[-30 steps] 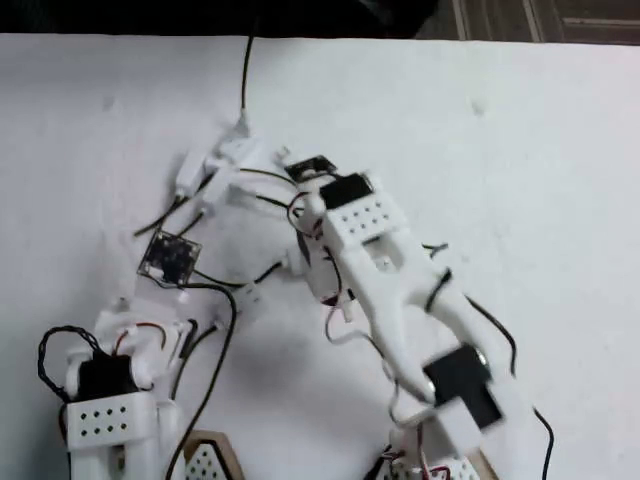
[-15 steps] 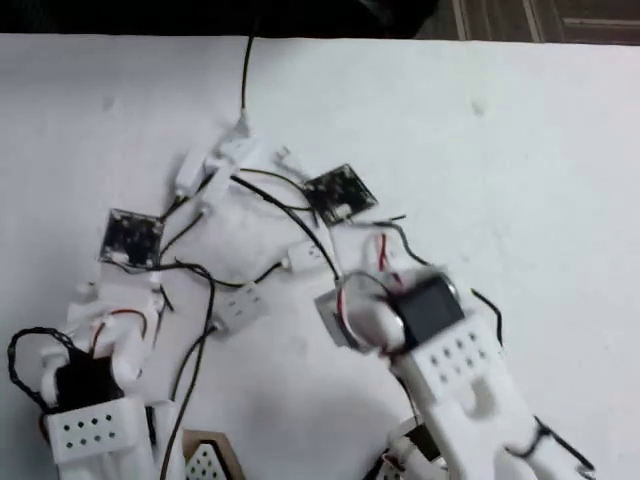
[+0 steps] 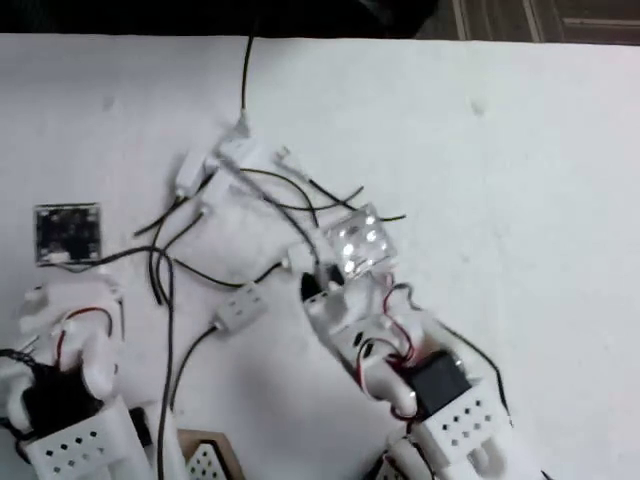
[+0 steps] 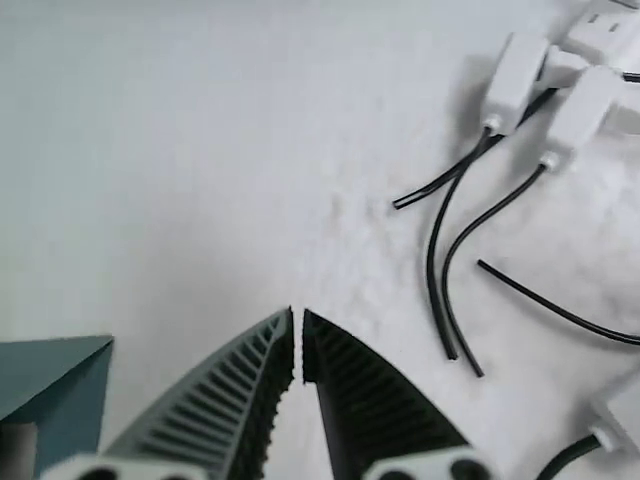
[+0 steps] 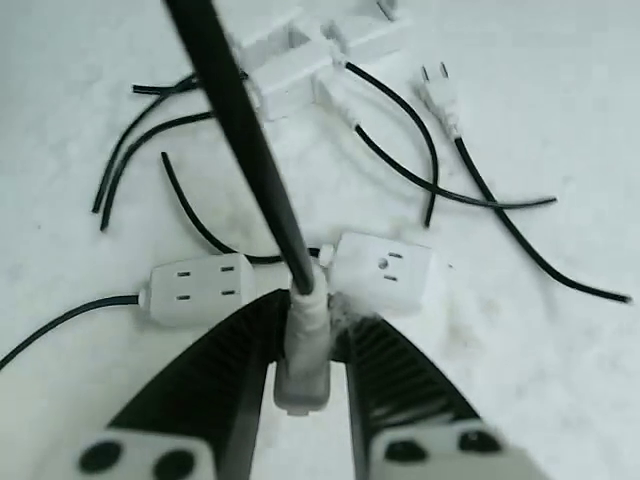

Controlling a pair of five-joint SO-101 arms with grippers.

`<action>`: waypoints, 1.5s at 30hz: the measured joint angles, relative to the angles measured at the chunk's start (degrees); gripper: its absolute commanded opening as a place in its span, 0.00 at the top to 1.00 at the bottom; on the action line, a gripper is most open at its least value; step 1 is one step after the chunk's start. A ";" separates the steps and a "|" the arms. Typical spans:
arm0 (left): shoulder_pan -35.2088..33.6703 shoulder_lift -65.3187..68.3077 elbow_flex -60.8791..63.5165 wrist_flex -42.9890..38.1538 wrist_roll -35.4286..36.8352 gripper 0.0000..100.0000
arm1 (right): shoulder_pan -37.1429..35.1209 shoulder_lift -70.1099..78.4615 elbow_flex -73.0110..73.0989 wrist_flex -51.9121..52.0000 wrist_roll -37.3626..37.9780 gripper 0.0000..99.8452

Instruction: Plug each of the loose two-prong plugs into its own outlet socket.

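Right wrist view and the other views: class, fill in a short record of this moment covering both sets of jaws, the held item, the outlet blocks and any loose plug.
Right jaws: shut on a white plug, black cord leading away
Left jaws: shut, empty, over bare table
Outlet blocks: corded outlet block and second outlet block side by side, just beyond the held plug
Loose two-prong plug: lying on the table farther off, prongs free
Task state: held plug not in a socket

Site: robotics lab/test bench, indoors. Basis: plain white surface [image 3: 520,200] carried two small white arms, left arm [image 3: 70,420] and right arm [image 3: 440,400], w/ exposed red/black wiring and a bare circuit board [image 3: 67,233]. Dark floor strip [image 3: 540,18] lay beyond far edge.
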 measured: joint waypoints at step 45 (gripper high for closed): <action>9.14 -0.97 -12.40 7.47 -2.29 0.86 | -12.04 2.29 7.38 -17.49 0.00 0.98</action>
